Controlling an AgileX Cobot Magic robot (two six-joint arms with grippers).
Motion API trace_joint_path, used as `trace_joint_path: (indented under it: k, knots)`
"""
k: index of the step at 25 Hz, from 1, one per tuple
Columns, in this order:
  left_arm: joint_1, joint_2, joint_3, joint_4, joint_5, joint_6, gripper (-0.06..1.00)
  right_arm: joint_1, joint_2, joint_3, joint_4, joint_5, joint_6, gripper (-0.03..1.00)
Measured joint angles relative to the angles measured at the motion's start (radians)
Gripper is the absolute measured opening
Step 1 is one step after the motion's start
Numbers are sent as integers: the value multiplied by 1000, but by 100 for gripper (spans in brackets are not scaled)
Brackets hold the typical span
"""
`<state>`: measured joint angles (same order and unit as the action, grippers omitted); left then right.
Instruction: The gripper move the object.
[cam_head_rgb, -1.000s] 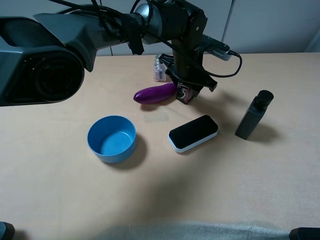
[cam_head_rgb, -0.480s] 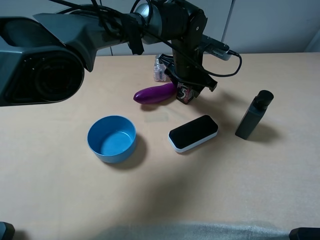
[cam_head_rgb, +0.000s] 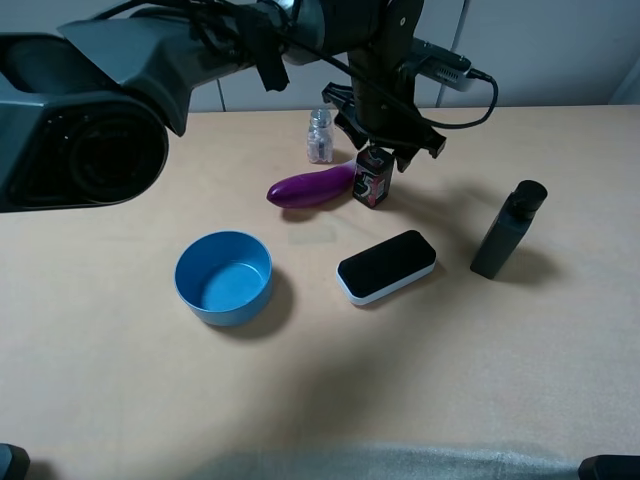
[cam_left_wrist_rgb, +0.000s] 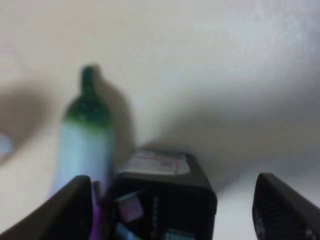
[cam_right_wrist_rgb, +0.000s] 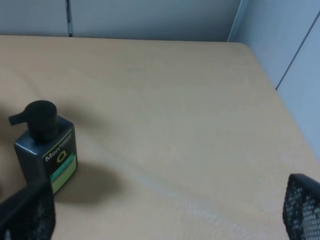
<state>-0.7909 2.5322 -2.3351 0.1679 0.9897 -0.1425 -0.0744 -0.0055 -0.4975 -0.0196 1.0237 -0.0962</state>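
The object, a small black box (cam_head_rgb: 372, 181) with a "5" and a pinkish top, stands upright on the table beside a purple eggplant (cam_head_rgb: 310, 186). My left gripper (cam_head_rgb: 386, 140) hangs just above it, reaching in from the left, jaws open. In the left wrist view the box (cam_left_wrist_rgb: 162, 192) sits between the spread fingers (cam_left_wrist_rgb: 72, 210) of my left gripper (cam_left_wrist_rgb: 175, 212), with a gap on each side. My right gripper (cam_right_wrist_rgb: 162, 210) is open and empty; it does not show in the high view.
A blue bowl (cam_head_rgb: 224, 277) sits front left. A black-and-white case (cam_head_rgb: 386, 265) lies in front of the box. A tall black bottle (cam_head_rgb: 508, 230) stands to the right and also shows in the right wrist view (cam_right_wrist_rgb: 46, 150). A small glass jar (cam_head_rgb: 320, 135) stands behind the eggplant.
My left gripper has risen from around the box and now hangs above it with jaws apart. The box stays upright in about the same spot.
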Motion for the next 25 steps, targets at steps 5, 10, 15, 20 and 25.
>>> trace_joint_path:
  k: [5,10,15,20,25]
  knots:
    - [0,-5,-55,24,68,0,73,0,0,0,0,0,0,69]
    - [0,-61,-57,26,113,-3,73,0,0,0,0,0,0,69]
    - [0,-169,-57,26,171,-4,73,0,0,0,0,0,0,69]
    - [2,-306,-57,26,199,-4,73,0,0,0,0,0,0,69]
    - [23,-447,-45,21,199,-4,73,0,0,0,0,0,0,69]
